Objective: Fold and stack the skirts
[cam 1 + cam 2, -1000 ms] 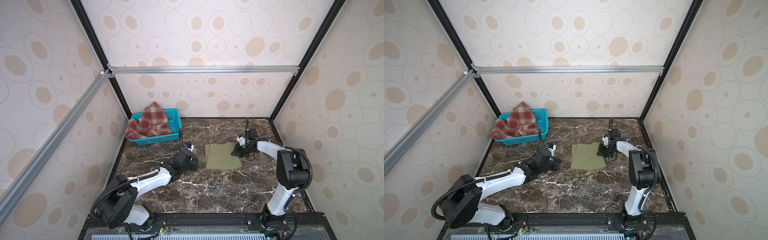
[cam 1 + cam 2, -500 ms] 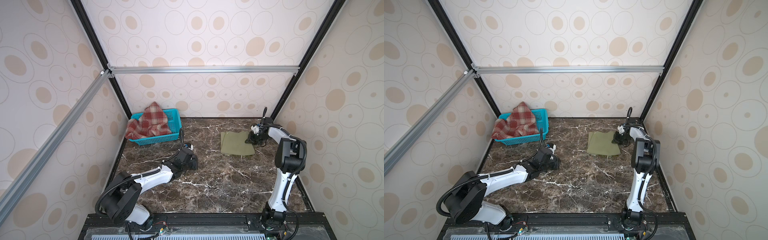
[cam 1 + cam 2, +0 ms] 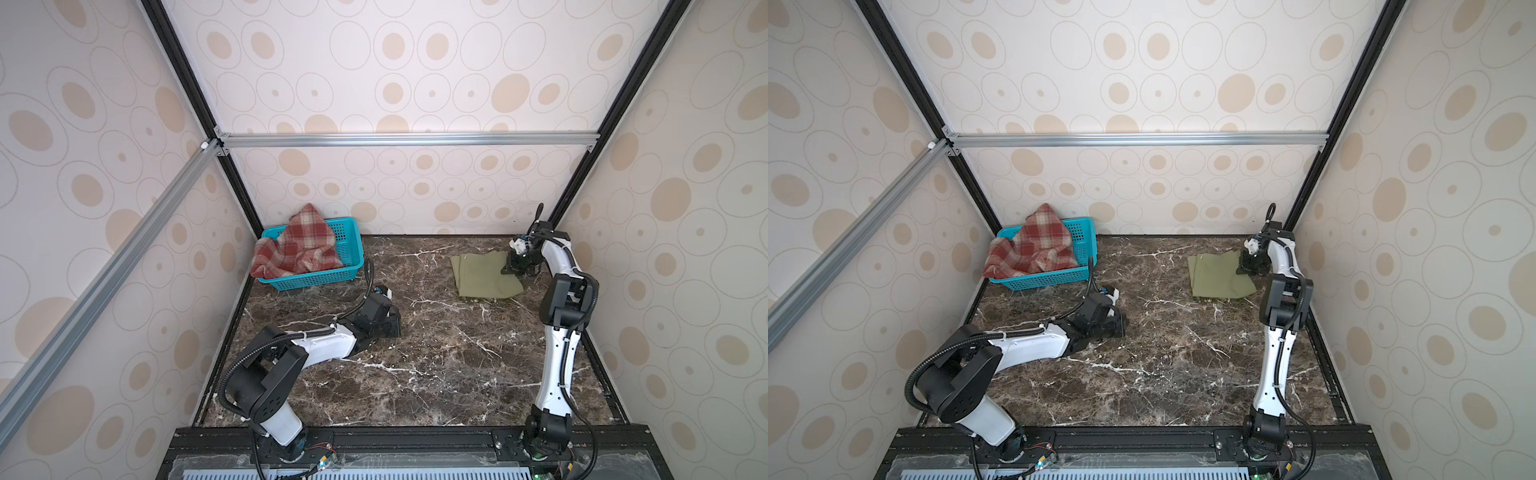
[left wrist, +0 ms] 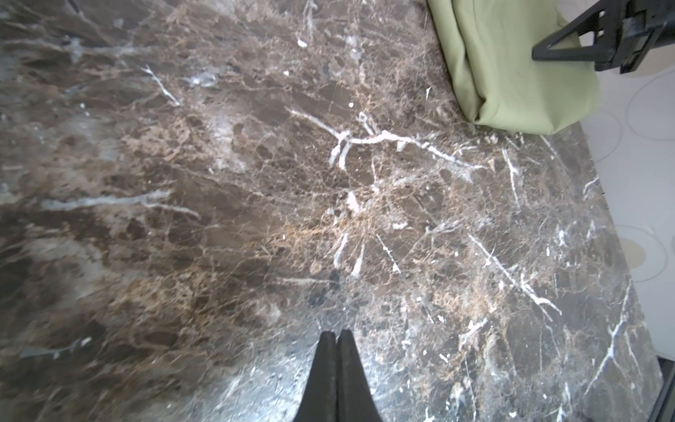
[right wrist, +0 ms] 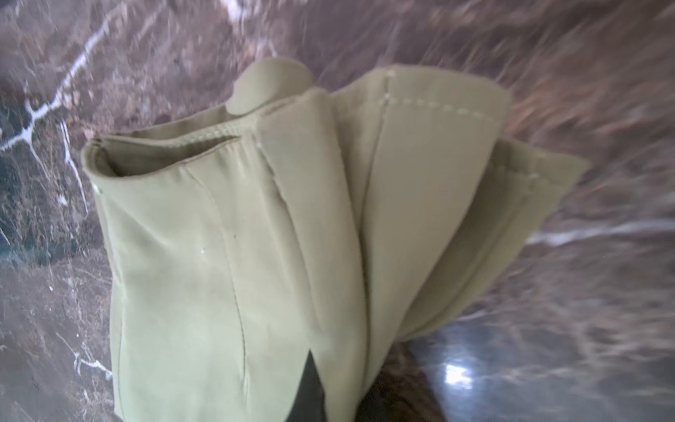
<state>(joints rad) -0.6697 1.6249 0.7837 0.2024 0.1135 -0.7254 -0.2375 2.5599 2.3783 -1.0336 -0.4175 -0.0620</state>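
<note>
Right pincer [image 3: 512, 271] clenched on folded green skirt [image 3: 482, 276] edge, upper right of frame on desk [image 3: 436, 353]; left pincer [image 4: 336, 338] clenched, empty. Plaid skirt [image 3: 297, 249] in basket [image 3: 316, 280] (upper left) looks soft, floppy; grab corners.

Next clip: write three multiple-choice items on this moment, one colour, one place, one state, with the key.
1. The folded skirt on the table is: A) blue B) white C) olive green.
2. The plaid skirt lies: A) beside the folded skirt B) in the basket C) at the table's front edge.
3. The right end effector is: A) shut on the folded skirt B) open above it C) shut on nothing.
Key: C, olive in both top views; B, it drapes over the teal rim; A, cloth pinched at its tip.
</note>
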